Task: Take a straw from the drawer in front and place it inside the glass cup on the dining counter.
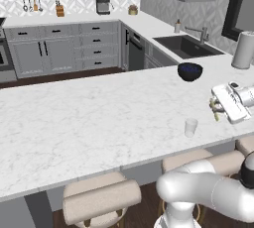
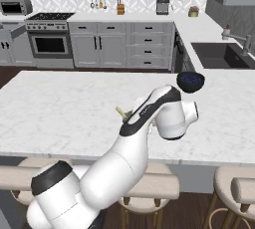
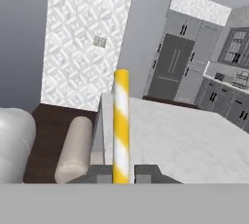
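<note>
My gripper (image 1: pixel 213 106) hovers over the right end of the dining counter (image 1: pixel 89 123), shut on the straw (image 1: pixel 216 116). In the hand view the straw (image 3: pixel 121 121) is a yellow stick with white stripes, pinched between the two fingertips (image 3: pixel 99 173) and sticking out ahead of them. Its tip (image 2: pixel 120 111) peeks past my arm in the right base view. The small clear glass cup (image 1: pixel 191 127) stands upright near the counter's front edge, a short way left of the gripper and below it. The kitchen drawers are in view.
A dark blue bowl (image 1: pixel 190 71) sits on the counter behind the cup. A paper towel roll (image 1: pixel 243 49) stands at the far right, with a sink (image 1: pixel 187 46) beyond. Padded stools (image 1: pixel 101 199) line the counter's near edge.
</note>
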Available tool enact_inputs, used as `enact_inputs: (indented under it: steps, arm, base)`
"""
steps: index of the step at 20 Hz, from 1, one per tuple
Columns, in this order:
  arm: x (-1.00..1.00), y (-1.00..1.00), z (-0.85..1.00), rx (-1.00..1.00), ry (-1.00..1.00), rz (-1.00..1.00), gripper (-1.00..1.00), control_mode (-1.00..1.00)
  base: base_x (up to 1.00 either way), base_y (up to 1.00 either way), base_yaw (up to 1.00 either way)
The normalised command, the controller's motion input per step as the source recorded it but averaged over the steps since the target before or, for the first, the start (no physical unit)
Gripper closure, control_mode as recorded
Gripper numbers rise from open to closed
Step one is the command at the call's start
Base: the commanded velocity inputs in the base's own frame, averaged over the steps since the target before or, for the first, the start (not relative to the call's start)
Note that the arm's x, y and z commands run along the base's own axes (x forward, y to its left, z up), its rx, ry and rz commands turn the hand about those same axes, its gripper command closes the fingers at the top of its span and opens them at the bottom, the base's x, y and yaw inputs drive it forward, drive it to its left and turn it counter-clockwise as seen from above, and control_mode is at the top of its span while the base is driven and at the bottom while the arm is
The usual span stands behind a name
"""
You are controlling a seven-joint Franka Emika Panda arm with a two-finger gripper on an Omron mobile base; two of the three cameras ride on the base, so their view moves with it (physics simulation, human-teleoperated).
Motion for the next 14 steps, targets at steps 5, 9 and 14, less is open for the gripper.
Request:
enact_inputs:
  steps: [5,9,14]
  arm:
    - [0.00,-0.01,-0.08,0.25,0.00,0.14,1.00,-1.00]
    - [0.05,-0.08,0.09,0.29,0.07,0.12,1.00,-1.00]
    - [0.07,-0.18,0.15,0.19,0.19,0.10,1.00,-1.00]
  base:
    - [0.00,0.00,0.00]
    - [0.00,0.00,0.00]
    - [0.00,0.00,0.00]
